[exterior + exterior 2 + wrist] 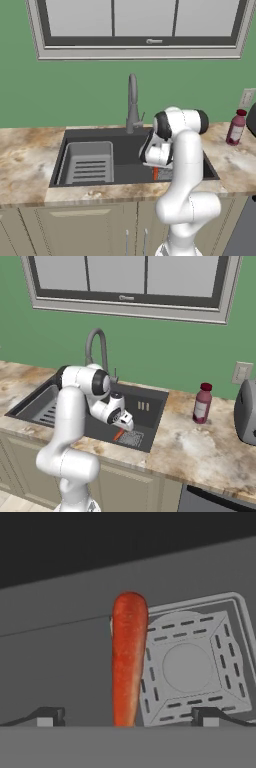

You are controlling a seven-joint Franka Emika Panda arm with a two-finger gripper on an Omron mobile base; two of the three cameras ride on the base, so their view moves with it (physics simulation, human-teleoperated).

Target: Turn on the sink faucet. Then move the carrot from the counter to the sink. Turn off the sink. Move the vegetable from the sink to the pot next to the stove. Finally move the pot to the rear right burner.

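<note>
The carrot (129, 657) is already lying in the sink (130, 145) beside the drain grate (192, 664); the fingers (127, 718) are standing wide, holding nothing. The pot steps are remaining.

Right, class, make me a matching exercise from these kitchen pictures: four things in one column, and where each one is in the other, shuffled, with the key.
Things:
1. carrot
2. ribbed tray insert
3. pink-red bottle
4. sink faucet

Places:
A. on the counter, right of the sink
B. behind the basin, below the window
C. in the basin beside the drain grate
D. in the basin's left part

Pairs: 1-C, 2-D, 3-A, 4-B
</note>
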